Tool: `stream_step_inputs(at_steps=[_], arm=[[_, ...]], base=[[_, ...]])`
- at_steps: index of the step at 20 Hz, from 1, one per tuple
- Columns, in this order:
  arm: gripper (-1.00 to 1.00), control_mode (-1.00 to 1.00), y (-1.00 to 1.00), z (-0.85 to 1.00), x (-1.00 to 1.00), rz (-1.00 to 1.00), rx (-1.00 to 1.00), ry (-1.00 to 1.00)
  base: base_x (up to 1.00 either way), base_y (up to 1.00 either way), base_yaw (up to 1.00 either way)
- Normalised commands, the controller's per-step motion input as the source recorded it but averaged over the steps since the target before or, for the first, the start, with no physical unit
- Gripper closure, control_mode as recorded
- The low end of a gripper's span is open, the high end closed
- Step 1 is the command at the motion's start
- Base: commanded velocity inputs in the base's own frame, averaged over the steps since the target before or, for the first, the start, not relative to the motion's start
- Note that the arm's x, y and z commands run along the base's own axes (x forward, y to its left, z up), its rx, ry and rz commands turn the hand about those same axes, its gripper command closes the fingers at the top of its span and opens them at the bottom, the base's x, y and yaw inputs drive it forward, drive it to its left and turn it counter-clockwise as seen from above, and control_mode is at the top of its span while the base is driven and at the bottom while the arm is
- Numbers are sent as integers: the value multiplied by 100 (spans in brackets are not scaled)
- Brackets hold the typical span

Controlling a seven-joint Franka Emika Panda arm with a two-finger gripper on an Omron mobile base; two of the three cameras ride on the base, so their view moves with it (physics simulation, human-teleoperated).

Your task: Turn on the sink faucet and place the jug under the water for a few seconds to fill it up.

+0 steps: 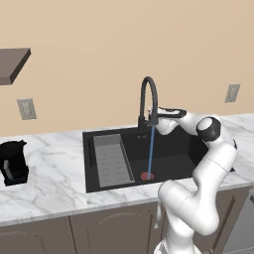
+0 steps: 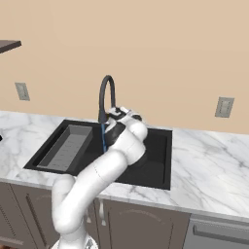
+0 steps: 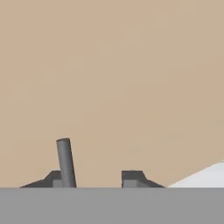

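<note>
Left base view, water (image 1: 150,151) running, jug (image 1: 13,161) apart

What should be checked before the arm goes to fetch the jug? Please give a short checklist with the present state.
1. Water runs from the sink faucet: ok.
2. Stream falls into the sink near the red drain: ok.
3. Jug upright on the counter, left of the sink: ok.
4. Gripper free of the faucet: cannot tell, it sits right at the faucet base.
5. Gripper empty: ok, only the faucet lever between the open fingertips.
</note>
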Motion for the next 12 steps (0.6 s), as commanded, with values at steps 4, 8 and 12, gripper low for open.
stream_step_inputs(at_steps=[4, 8, 12], arm=[[-100, -100, -9, -14, -1, -6, 1, 10], [-100, -100, -13, -9, -2, 0, 0, 12], [-100, -100, -59, 7, -37, -2, 0, 2]], base=[[0, 0, 0], [0, 0, 0], [0, 0, 0]])
